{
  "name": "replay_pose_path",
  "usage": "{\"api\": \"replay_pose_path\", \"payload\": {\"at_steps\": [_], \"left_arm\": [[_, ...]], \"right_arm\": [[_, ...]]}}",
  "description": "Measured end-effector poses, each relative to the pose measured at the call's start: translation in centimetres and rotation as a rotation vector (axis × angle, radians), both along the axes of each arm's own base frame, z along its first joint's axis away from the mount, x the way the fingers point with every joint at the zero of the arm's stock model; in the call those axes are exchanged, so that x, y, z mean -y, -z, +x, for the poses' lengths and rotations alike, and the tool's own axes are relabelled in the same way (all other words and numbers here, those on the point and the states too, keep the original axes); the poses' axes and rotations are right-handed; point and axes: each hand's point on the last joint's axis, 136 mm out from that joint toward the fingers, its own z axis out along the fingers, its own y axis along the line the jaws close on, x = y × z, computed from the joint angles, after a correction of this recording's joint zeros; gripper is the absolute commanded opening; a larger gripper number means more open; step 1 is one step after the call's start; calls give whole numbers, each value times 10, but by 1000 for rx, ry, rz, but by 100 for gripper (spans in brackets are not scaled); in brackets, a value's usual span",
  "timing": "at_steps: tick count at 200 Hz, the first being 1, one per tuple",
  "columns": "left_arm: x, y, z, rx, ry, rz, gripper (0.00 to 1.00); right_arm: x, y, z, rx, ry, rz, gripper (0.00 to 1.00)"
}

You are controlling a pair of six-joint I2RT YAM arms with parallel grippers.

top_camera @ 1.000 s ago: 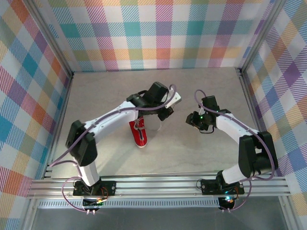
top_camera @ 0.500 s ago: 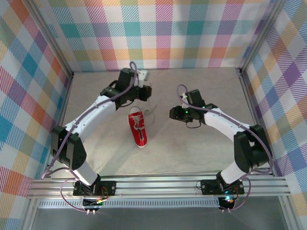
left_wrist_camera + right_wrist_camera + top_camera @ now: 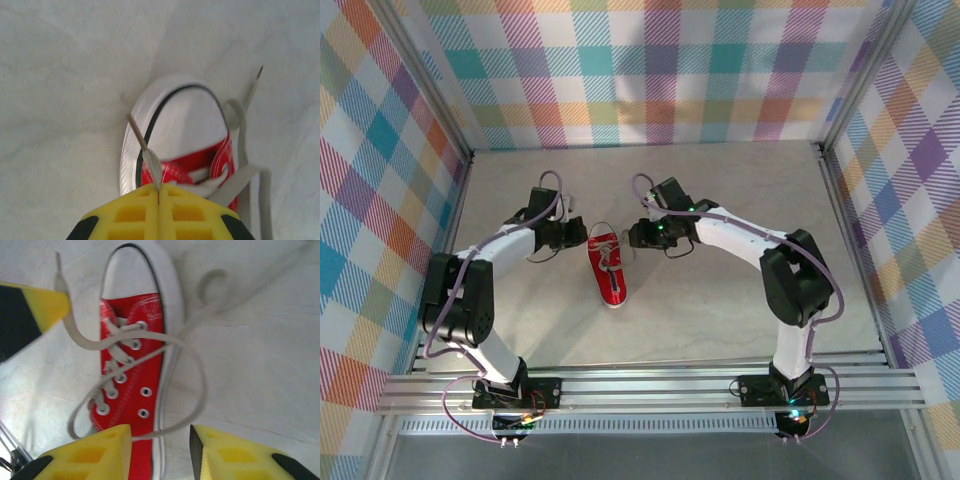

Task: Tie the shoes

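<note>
On the grey surface (image 3: 720, 300) lies the red shoe (image 3: 607, 272), between the two claws. The left claw (image 3: 159, 191) is closed tight on a lace (image 3: 151, 162) end. The right claw (image 3: 159, 435) is partly open over the shoe and grips nothing.

Red sneaker (image 3: 610, 276) near middle of table (image 3: 740, 300), lying lengthwise near-to-far, slightly slanted; whitish laces (image 3: 606, 256) across upper; left gripper (image 3: 577, 238) just beside far end of sneaker, on left; right gripper (image 3: 638, 235) just beside same end, on right; both arms bent, reaching inward; plaid walls (image 3: 660, 70) on three sides; aluminium rail (image 3: 650, 385) along near edge.
</note>
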Motion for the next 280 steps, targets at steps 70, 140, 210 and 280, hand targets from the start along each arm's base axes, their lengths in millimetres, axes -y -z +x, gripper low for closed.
{"api": "replay_pose_path", "payload": {"at_steps": [70, 140, 210, 280], "left_arm": [[7, -5, -37, 80, 248, 219, 0], [5, -7, -78, 57, 562, 367, 0], [-29, 11, -72, -70, 443, 413, 28], [-69, -1, -85, -254, -105, 351, 41]], "right_arm": [[-29, -12, -13, -23, -91, 70, 23], [-39, -17, -25, -72, -142, 149, 21], [-37, -6, -33, -95, -157, 152, 27], [-23, 8, -38, -99, -162, 60, 27]]}}
